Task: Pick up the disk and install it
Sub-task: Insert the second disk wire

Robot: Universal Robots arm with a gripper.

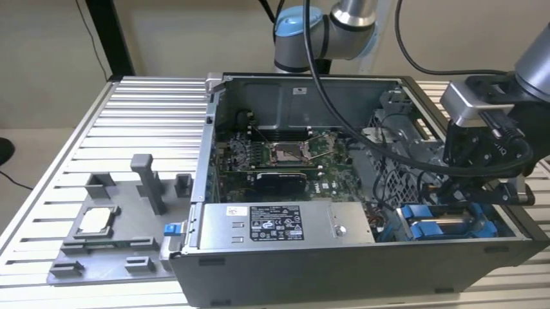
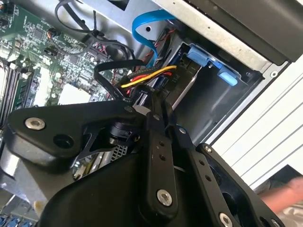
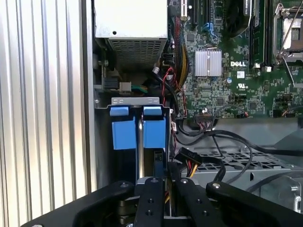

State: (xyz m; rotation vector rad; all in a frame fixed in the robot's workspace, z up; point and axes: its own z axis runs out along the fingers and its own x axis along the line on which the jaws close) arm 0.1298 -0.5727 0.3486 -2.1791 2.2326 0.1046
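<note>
One grey robot arm with pale blue joint caps (image 1: 303, 26) reaches over the open computer case (image 1: 361, 257) from behind, and we see its black two-fingered gripper (image 1: 464, 188) lowered into the case's corner at the exterior view's right. In the first wrist view the two black perforated fingers (image 3: 150, 201) stand close together with only a narrow slot between them, pressed onto a thin upright edge that we cannot identify for sure. The disk, a flat silver metal drive framed by a blue plastic bracket with tabs (image 3: 154, 130), sits upright in the drive bay just beyond the fingertips, beside a second blue-tabbed slot (image 3: 123, 130); its blue tabs also show in the second wrist view (image 2: 208, 59). We see the green motherboard (image 1: 284, 154) and the large silver box with a black label (image 1: 275, 222) inside the case. The case rests on a ribbed aluminium table (image 1: 138, 129), next to a grey plastic fixture tray (image 1: 116, 251), with a beige wall behind.
</note>
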